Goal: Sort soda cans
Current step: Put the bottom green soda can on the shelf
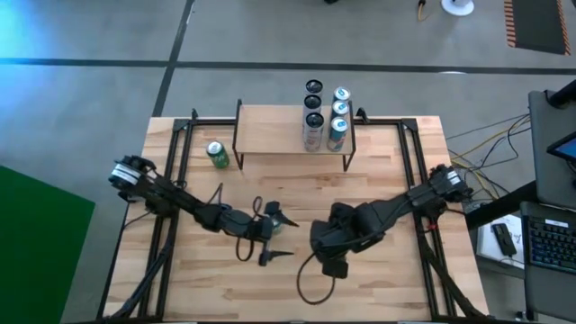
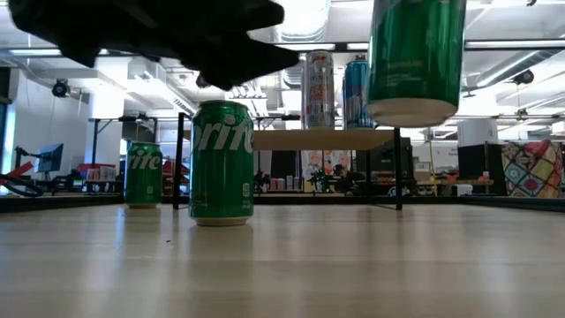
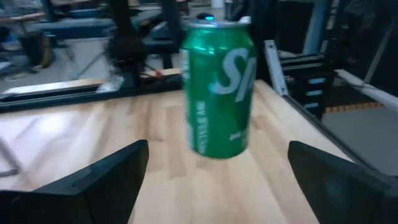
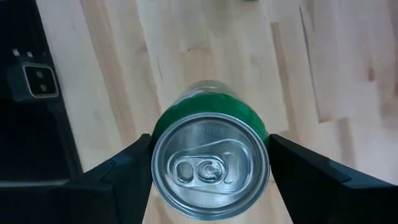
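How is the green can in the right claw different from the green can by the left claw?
The right claw's can hangs in the air; the left claw's can stands on the table. The right claw squeezes its can; the left claw is open, not touching its can. Both are green with silver tops.

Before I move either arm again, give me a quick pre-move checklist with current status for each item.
1. Right gripper grips a green metal soda can between its fingers: ok.
2. That can is lifted off the wooden table: ok, its base hangs above the tabletop in the low view.
3. Left gripper open: ok, fingers spread wide.
4. Second green can released, upright, free of the left fingers: ok.
5. Third green can stands upright beside the raised wooden shelf: ok.
6. Free spot on the shelf beside the black and pale blue cans: ok, its left part is bare.
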Motion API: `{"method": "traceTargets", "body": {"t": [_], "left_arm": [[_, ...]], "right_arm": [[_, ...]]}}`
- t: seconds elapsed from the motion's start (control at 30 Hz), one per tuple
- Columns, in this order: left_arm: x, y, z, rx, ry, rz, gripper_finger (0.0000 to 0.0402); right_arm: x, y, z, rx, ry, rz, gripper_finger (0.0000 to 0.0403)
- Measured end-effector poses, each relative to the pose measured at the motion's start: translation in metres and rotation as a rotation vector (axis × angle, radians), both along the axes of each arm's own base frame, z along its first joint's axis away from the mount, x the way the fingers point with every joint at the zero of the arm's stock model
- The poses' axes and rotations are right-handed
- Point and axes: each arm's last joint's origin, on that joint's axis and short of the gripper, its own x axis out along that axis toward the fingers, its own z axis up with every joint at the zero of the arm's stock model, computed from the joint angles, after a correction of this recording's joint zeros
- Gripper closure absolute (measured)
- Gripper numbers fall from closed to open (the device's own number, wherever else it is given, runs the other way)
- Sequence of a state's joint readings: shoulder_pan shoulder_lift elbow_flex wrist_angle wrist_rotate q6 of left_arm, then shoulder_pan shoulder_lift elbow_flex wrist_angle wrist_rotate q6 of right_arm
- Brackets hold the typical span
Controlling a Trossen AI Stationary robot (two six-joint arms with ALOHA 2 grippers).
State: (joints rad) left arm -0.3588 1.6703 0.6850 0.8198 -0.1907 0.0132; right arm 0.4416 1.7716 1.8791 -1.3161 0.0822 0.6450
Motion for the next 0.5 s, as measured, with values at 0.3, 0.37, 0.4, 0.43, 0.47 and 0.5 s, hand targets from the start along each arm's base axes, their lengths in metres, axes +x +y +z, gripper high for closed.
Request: {"method": "traceTargets", "body": {"t": [0.3,0.37,0.4,0.43,0.47,0.5], "left_arm": [[0.027,-0.006,0.001,0.016,-0.011,-0.06,0.0018],[0.029,-0.006,0.003,0.017,-0.016,-0.058,0.0018],[0.03,-0.006,0.005,0.014,-0.026,-0.056,0.0018],[0.031,-0.006,0.007,0.015,-0.036,-0.057,0.0018],[0.031,-0.006,0.009,0.018,-0.04,-0.066,0.0018],[0.032,-0.006,0.011,0.018,-0.045,-0.072,0.0018]], "right_arm": [[0.03,0.004,0.018,-0.039,-0.019,0.141,0.0129],[0.035,0.006,0.021,-0.042,-0.039,0.167,0.0129],[0.037,0.007,0.022,-0.046,-0.043,0.184,0.0129],[0.039,0.008,0.023,-0.048,-0.046,0.197,0.0129],[0.041,0.009,0.023,-0.051,-0.049,0.214,0.0129],[0.043,0.01,0.024,-0.055,-0.052,0.229,0.0129]]}}
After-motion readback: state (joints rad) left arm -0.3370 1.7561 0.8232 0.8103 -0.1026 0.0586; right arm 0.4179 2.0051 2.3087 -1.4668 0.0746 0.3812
